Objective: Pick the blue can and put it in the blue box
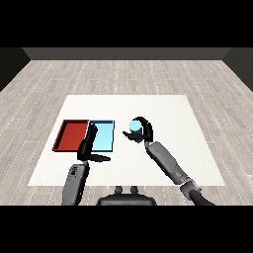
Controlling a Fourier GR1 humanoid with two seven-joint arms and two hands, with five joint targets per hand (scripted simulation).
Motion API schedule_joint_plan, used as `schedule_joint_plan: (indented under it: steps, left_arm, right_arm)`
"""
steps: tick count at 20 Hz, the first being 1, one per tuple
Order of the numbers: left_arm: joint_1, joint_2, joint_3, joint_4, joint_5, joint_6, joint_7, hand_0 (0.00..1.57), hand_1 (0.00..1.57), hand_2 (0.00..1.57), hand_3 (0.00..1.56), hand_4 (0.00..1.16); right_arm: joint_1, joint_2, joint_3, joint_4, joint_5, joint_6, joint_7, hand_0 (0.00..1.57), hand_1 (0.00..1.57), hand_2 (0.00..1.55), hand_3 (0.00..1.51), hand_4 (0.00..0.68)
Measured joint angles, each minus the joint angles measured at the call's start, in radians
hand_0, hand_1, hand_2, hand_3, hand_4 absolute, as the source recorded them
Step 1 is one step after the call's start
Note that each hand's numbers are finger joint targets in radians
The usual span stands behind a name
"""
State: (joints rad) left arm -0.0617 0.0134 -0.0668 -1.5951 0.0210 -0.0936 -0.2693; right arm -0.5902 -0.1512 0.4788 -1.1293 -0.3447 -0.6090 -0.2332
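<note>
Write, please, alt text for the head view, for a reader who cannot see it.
The robot's right hand curls round a blue can, to the right of a light blue tray on the white table. A red tray lies beside it on the left, and the left hand, fingers straight, is over the trays' near edges.

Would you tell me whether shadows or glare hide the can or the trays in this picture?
Head view: lighting is flat, with no glare; no shadow hides the blue can or the right hand curled round it; the left hand overlaps the seam between the red tray and the blue tray.
</note>
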Motion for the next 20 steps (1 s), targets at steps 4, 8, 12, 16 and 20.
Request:
schedule_joint_plan:
  steps: [4,8,12,16,20]
  left_arm:
    - [-0.016,-0.008,-0.034,0.027,-0.009,0.028,0.018,0.00,0.00,0.00,0.00,0.00]
    - [-0.032,-0.008,-0.058,0.056,0.001,0.046,0.015,0.00,0.00,0.00,0.00,0.00]
    - [-0.056,-0.011,-0.102,0.099,0.038,0.059,0.018,0.00,0.00,0.00,0.00,0.00]
    - [-0.095,-0.012,-0.146,0.149,0.075,0.084,0.034,0.00,0.00,0.00,0.00,0.00]
    - [-0.114,-0.013,-0.194,0.167,0.094,0.123,0.053,0.00,0.00,0.00,0.00,0.00]
  right_arm:
    - [-0.011,-0.012,-0.019,-0.045,0.069,0.017,0.061,1.44,1.44,1.45,1.40,0.606]
    - [0.054,-0.035,-0.035,-0.144,0.137,0.043,0.107,1.44,1.44,1.45,1.40,0.606]
    - [0.104,-0.066,-0.055,-0.224,0.172,0.079,0.136,1.44,1.44,1.45,1.40,0.615]
    - [0.126,-0.046,-0.074,-0.251,0.221,0.106,0.151,1.46,1.46,1.46,1.40,0.612]
    - [0.145,-0.019,-0.088,-0.287,0.269,0.134,0.176,1.47,1.47,1.46,1.40,0.614]
